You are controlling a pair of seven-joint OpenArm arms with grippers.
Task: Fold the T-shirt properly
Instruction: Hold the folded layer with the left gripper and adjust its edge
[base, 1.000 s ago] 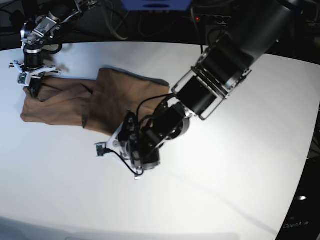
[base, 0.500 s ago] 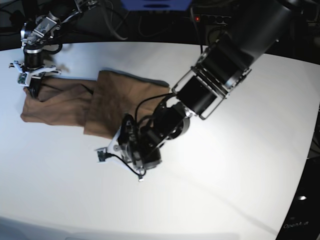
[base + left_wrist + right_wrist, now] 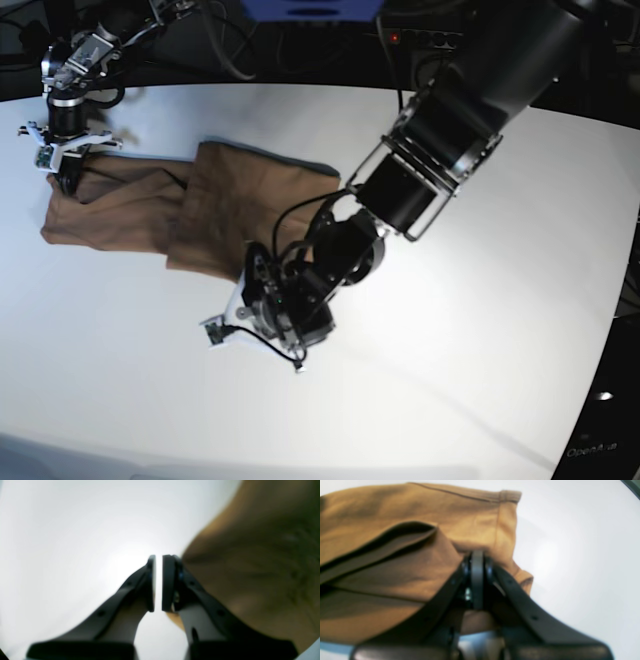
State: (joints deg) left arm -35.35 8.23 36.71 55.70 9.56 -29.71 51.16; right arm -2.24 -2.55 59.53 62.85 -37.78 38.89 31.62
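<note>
Mid-fold: right end effector pinched on T-shirt corner, left end effector seemingly pressed together, empty; next, regrasp needed.

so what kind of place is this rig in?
Probably a robotics lab bench: a bare white table, cables and dark equipment behind it, and only the T-shirt laid out between two arms.

Bright overhead light; glare on the white table. Both wrist views blurred, fisheye-bent at edges. Soft shadows under the arms.
</note>
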